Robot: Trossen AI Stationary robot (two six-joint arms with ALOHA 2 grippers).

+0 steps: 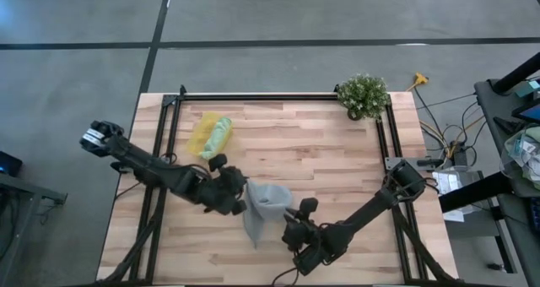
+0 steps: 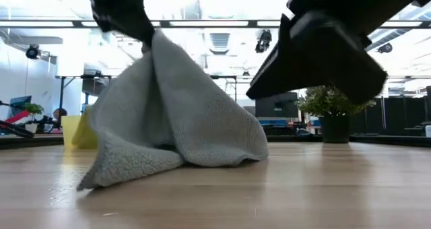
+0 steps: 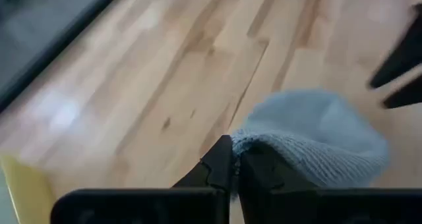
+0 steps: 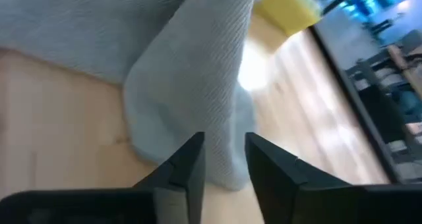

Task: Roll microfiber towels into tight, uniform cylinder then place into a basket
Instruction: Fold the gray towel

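A light wooden plank table [image 1: 329, 160], framed by black rails, carries everything. Near its far left stands the yellow basket [image 1: 201, 135] with the light green towel [image 1: 219, 136] rolled up in it. A potted plant [image 1: 364, 95] sits at the far right corner. Near the front middle, the grey-blue towel [image 1: 263, 207] rests with its lower folds on the planks, its top lifted.

Landmark: grey-blue towel [image 1: 266, 204], near the front middle of the surface [image 1: 321, 152], one corner lifted, the rest draped down onto the wood. Left tool [image 1: 240, 196] at the towel's left edge, pinching that raised corner. Right tool [image 1: 297, 228] just right of the towel, slightly in front. Basket [image 1: 205, 135] behind and left of the towel, well apart, green towel [image 1: 219, 136] inside. Potted plant [image 1: 364, 95] far behind, right, at the back corner.
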